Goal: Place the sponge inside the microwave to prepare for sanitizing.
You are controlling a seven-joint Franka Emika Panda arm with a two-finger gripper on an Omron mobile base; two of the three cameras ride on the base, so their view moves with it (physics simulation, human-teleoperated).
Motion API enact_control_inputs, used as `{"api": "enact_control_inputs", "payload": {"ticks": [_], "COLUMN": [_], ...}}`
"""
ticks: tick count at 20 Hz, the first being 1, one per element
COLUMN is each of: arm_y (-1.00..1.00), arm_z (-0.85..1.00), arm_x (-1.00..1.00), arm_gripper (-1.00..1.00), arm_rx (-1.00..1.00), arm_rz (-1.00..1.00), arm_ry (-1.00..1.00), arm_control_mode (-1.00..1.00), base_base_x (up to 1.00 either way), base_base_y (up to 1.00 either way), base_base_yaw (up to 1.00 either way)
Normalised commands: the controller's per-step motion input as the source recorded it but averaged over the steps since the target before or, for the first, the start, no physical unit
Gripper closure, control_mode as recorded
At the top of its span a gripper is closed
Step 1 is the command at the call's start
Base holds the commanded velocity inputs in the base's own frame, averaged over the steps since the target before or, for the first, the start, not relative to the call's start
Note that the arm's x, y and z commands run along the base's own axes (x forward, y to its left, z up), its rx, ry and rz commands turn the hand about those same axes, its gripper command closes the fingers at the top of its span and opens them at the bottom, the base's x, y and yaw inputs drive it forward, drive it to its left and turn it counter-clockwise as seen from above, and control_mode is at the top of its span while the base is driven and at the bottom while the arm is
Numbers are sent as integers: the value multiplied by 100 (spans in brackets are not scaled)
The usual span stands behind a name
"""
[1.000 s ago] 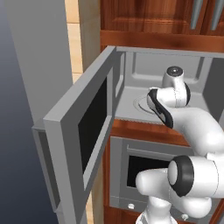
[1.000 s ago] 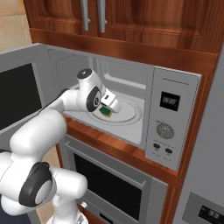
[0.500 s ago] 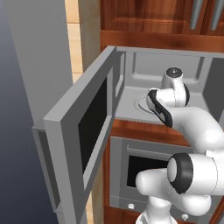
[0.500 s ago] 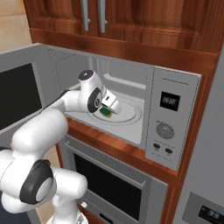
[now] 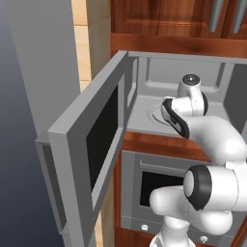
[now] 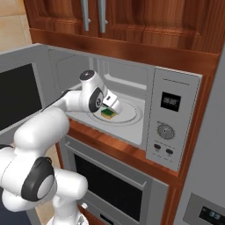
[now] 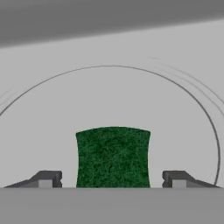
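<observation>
The microwave (image 6: pixel 173 114) stands with its side-hinged door (image 5: pixel 96 140) swung wide to the left. My arm reaches into the cavity. The green sponge (image 7: pixel 113 155) lies flat on the round turntable (image 7: pixel 131 87), near its front. My gripper (image 7: pixel 111 178) is open just over it, with one fingertip (image 7: pixel 46 178) on each side and a clear gap to the sponge on both sides. From the right base view the sponge (image 6: pixel 108 114) rests on the turntable (image 6: pixel 129 112) right under the hand (image 6: pixel 110 102).
A grey oven (image 6: pixel 114 184) with a dark window sits under the wood ledge (image 6: pixel 118 147) below the microwave. Wooden cabinets (image 6: pixel 110 17) hang above. The button panel with a dial (image 6: pixel 165 131) bounds the cavity on the right; the open door (image 6: pixel 17 96) stands on the left.
The fingers have spread apart and let go of the sponge, which now lies on the turntable. The arm has barely moved.
</observation>
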Motion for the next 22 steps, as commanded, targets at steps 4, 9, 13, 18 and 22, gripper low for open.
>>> {"api": "enact_control_inputs", "payload": {"ticks": [4, 9, 13, 18, 22], "arm_y": [-1, 1, 4, 17, 14], "arm_z": [0, 9, 5, 32, 40], "arm_x": [6, -18, -41, -69, -87], "arm_gripper": [-100, -100, -100, -100, -100], "arm_rx": [0, -1, -5, -1, 0], "arm_rz": [0, 0, 1, 6, 13], "arm_ry": [0, -11, -15, 0, 1], "arm_control_mode": [-100, -100, -100, -100, -100], "base_base_x": [0, 0, 0, 0, 0], "base_base_y": [0, 0, 0, 0, 0], "base_base_yaw": [0, 0, 0, 0, 0]}}
